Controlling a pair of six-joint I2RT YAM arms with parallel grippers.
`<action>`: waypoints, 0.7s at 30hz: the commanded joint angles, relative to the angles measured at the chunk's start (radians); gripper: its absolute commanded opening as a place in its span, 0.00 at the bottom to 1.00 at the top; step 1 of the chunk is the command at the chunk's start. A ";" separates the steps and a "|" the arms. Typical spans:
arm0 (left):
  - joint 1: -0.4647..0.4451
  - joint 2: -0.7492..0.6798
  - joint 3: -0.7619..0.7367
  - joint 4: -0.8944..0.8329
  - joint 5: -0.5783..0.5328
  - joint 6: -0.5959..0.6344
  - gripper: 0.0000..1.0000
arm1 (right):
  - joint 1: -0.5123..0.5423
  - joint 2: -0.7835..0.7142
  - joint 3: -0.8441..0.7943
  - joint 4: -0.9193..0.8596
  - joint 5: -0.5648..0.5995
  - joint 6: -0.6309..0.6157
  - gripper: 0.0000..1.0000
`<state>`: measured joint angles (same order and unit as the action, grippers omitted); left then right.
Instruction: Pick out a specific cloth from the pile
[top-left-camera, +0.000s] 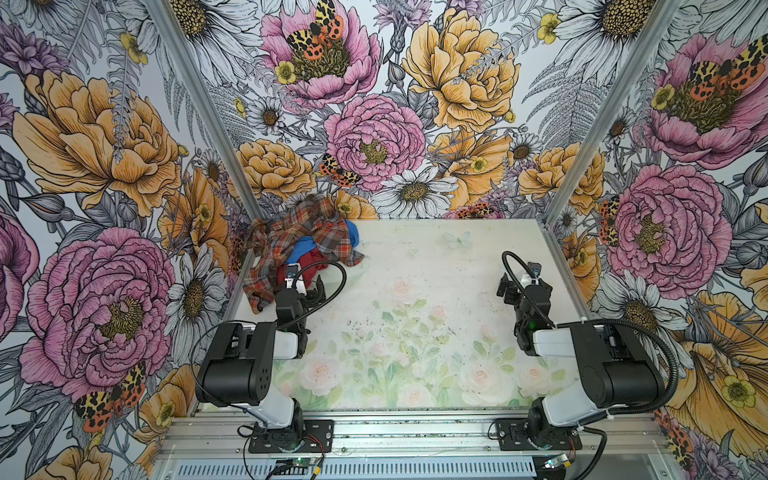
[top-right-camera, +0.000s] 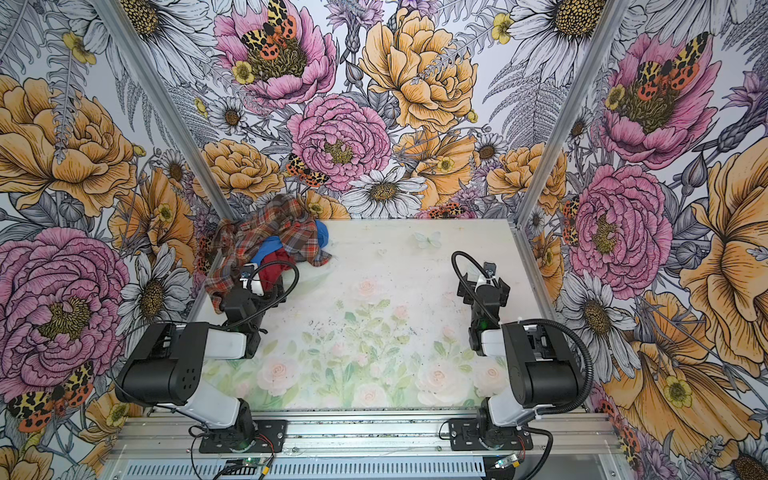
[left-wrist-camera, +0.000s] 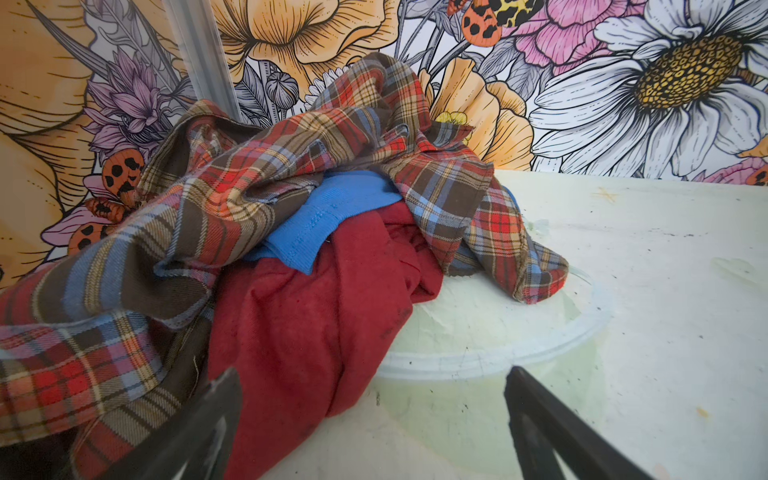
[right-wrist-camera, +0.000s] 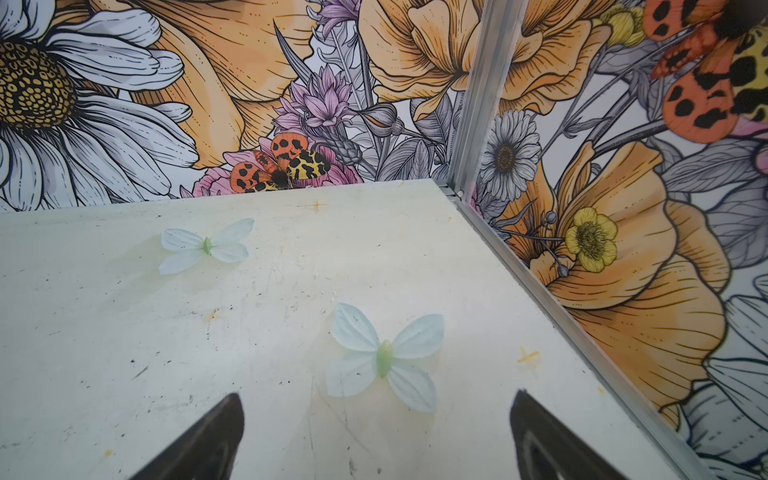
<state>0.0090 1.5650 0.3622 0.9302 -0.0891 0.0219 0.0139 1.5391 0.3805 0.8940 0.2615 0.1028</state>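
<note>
The pile (top-left-camera: 301, 245) (top-right-camera: 268, 245) lies in the table's far left corner. In it the cloth (top-left-camera: 309, 262) (top-right-camera: 277, 266) (left-wrist-camera: 307, 324), plain dark red, spills out at the near side, under a bright blue cloth (left-wrist-camera: 328, 216) and a big red-brown plaid shirt (top-left-camera: 299, 230) (left-wrist-camera: 232, 187). My left gripper (top-left-camera: 308, 289) (top-right-camera: 272, 286) (left-wrist-camera: 372, 376) is open at the cloth's near edge, one finger over the red fabric and the other over bare table, gripping nothing. My right gripper (top-left-camera: 523, 283) (top-right-camera: 484, 286) (right-wrist-camera: 376, 401) is open and empty over the table on the right.
The pale table (top-left-camera: 415, 270) carries a printed flower pattern and flat pale butterflies (right-wrist-camera: 384, 357). A clear round rim (left-wrist-camera: 540, 340) lies on the table beside the pile. Flowered walls and aluminium posts (right-wrist-camera: 473, 95) close in the back and both sides.
</note>
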 joint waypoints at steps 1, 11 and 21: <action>-0.007 -0.014 0.015 0.011 -0.014 -0.008 0.99 | 0.013 -0.001 -0.012 0.031 0.012 -0.016 0.99; -0.072 -0.094 -0.060 0.092 -0.197 0.011 0.99 | 0.159 -0.188 -0.018 -0.068 0.274 -0.110 0.99; -0.242 -0.306 0.254 -0.703 -0.441 -0.092 0.99 | 0.613 -0.358 0.335 -0.706 0.212 0.031 1.00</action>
<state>-0.2310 1.2903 0.4866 0.6102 -0.4412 0.0292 0.5381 1.1522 0.5976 0.5022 0.5274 0.0250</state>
